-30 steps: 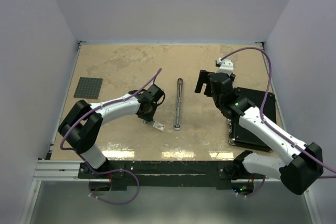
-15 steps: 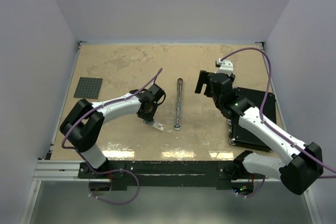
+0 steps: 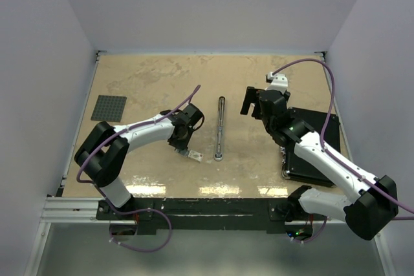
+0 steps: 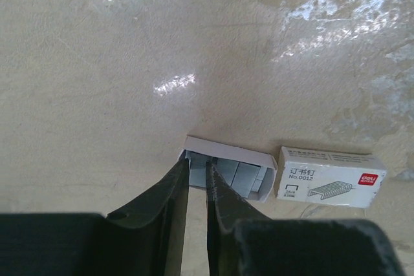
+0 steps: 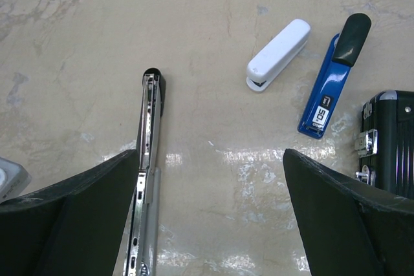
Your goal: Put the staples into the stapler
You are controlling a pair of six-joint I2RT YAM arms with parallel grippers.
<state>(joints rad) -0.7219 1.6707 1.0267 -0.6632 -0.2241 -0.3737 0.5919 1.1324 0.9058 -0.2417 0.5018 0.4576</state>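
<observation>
1. The table point(image 3: 149, 82) is a tan, mottled board with glossy glare along its near edge, and pale lilac walls point(image 3: 65, 30) close it in on three sides
2. The open stapler point(image 3: 220, 128) lies unfolded flat in the middle, a thin metal strip with a dark far tip; its long axis runs from the near edge to the far one, leaning slightly
3. The staples point(image 3: 193, 155) lie just left of the open stapler's near end, set at a slant to it
4. They are in two parts, end to end along one line: a white box point(image 4: 330, 185) printed with a staple drawing and a red logo, and just beside it a card tray point(image 4: 236, 171) holding grey strips side by side
5. The left gripper point(image 4: 197, 174) is left of the open stapler, over the tray. Its jaws are drawn to a narrow slit, with the tips either side of the end strip; whether they pinch it I cannot tell
6. The right gripper point(image 5: 210, 153) is right of the open stapler's far half, its jaws spread wide and holding nothing
7. Right of the open stapler's far end lie a white stapler point(image 5: 278, 55), a blue stapler point(image 5: 333, 85) and a black case point(image 3: 317, 147); a grey studded plate point(image 3: 108, 108) lies well to its left
</observation>
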